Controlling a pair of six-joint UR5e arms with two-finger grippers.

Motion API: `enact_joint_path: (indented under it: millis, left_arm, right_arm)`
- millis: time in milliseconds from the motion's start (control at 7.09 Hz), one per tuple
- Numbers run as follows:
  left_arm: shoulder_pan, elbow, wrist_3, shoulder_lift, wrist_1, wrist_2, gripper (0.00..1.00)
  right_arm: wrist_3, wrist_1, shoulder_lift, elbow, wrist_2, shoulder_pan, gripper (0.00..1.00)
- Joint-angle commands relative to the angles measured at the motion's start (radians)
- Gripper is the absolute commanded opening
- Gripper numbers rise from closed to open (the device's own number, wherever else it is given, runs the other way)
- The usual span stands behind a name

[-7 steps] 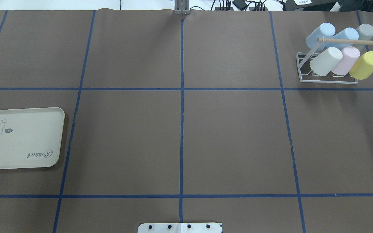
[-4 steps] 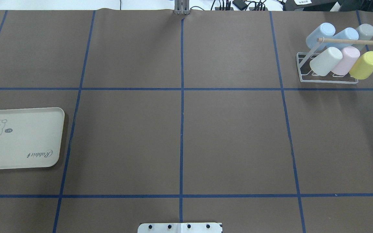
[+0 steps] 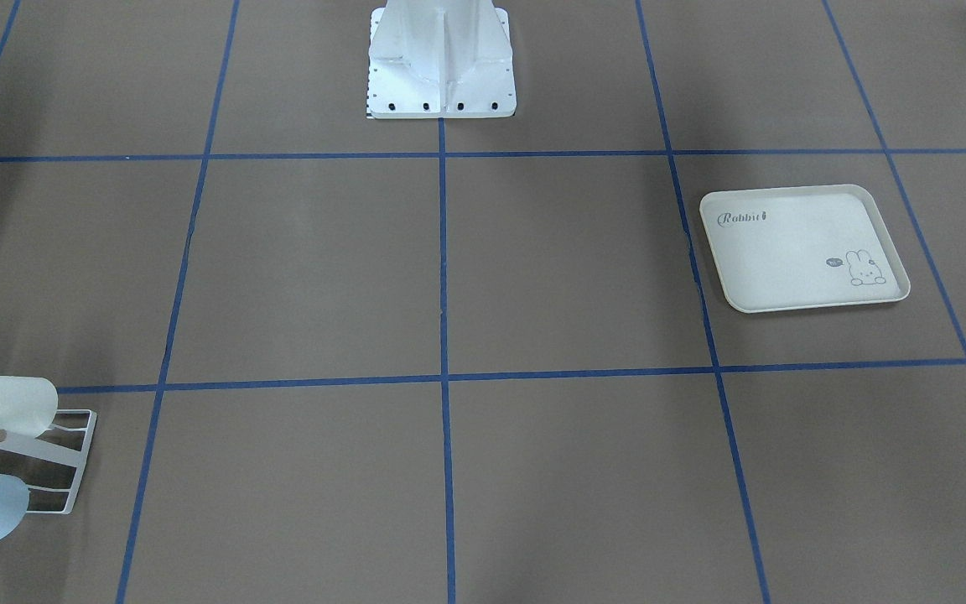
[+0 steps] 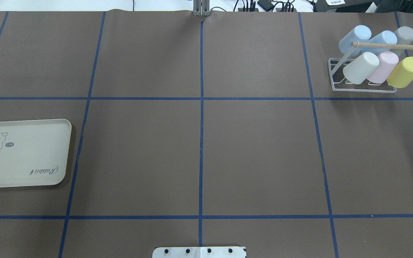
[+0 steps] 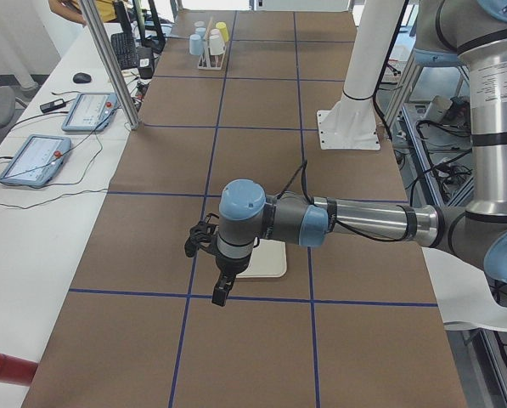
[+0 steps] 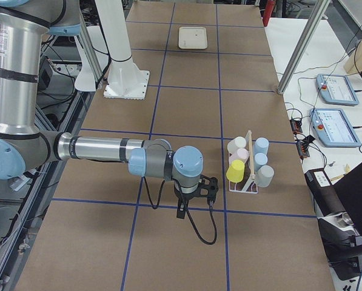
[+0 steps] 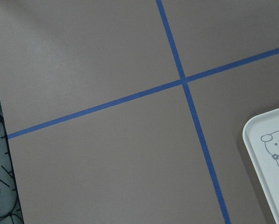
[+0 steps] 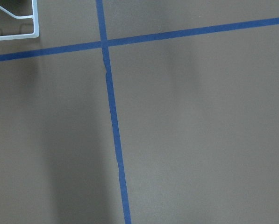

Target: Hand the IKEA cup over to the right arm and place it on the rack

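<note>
Left tool: hangs point-down off a bent wrist above the tabletop. It shows only from the table's end, and I cannot tell how wide it stands. The cream tray lies just behind it in that view. The left wrist camera catches one rounded tray corner with the rabbit print at its right edge, and blue tape lines cross beside it.

Right tool: also points down, on the right arm, with a thick black cable looping beneath. Its opening cannot be judged from the end view either. The rack stands near it but apart, on the side away from the robot. The yellow cup is the closest cup to the tool. The right wrist camera shows a white rack corner and a sliver of yellow at its top left, the rest tabletop and tape.

Far corner, overhead view: six cups sit tilted on the rack. The white cup, pink cup and yellow one are in the nearer row. Two light blue cups and a grey cup sit behind the wooden rod. The front view cuts the rack off at its edge, showing only the white cup and one blue. The arms show only from the two ends.
</note>
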Motion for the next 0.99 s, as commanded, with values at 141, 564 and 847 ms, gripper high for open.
enact_joint_path:
  millis: [141,564,847]
  left_arm:
    - [0.0,0.0,0.0,0.0,0.002,0.0,1.0]
    - [0.0,0.0,0.0,0.0,0.0,0.0,1.0]
    - [0.0,-0.005,0.0,0.0,0.002,0.0,1.0]
  right_arm:
    - [-0.001,0.0,-0.004,-0.002,0.0,0.001,1.0]
    - [-0.001,0.002,-0.004,0.0,0.0,0.0,1.0]
    - [-0.001,0.003,-0.004,0.0,0.002,0.0,1.0]
